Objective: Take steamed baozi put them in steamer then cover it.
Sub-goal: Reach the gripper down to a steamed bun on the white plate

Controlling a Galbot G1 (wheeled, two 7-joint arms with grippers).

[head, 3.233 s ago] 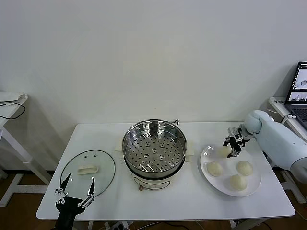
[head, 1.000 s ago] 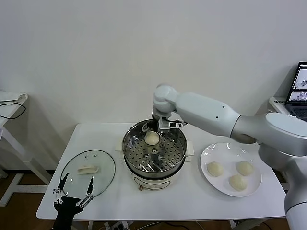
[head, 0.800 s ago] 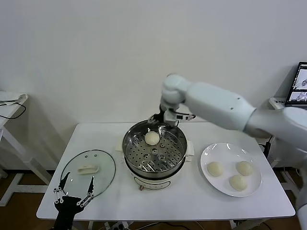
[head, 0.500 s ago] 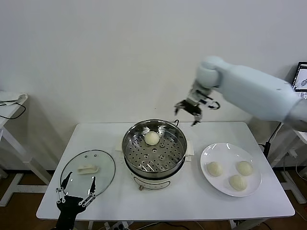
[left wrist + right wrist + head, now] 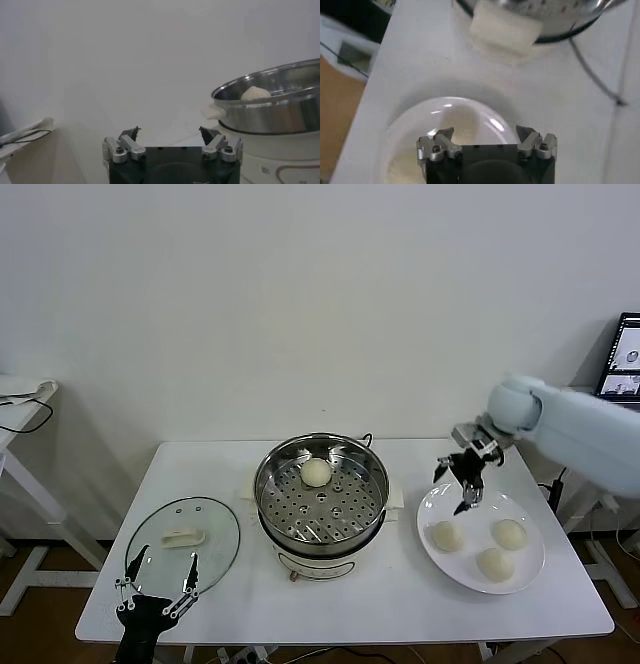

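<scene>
The steamer (image 5: 322,496) stands mid-table with one baozi (image 5: 316,473) on its perforated tray at the back; pot and bun also show in the left wrist view (image 5: 270,107). Three baozi (image 5: 446,536) (image 5: 508,533) (image 5: 494,564) lie on the white plate (image 5: 434,506) at the right. My right gripper (image 5: 464,478) is open and empty above the plate's back-left edge. The plate shows below the jaws in the right wrist view (image 5: 460,117). The glass cover (image 5: 183,542) with its cream handle lies flat on the table at the left. My left gripper (image 5: 157,584) is open and empty at the table's front-left edge.
A laptop (image 5: 623,364) sits on a side table at the far right. Another white table (image 5: 20,399) with a cable stands at the far left. The steamer's black cord (image 5: 592,75) runs across the table behind the pot.
My right gripper released a baozi into the steamer, rose, and swung right and down to above the plate. The plate went from four baozi to three. The left arm stayed still.
</scene>
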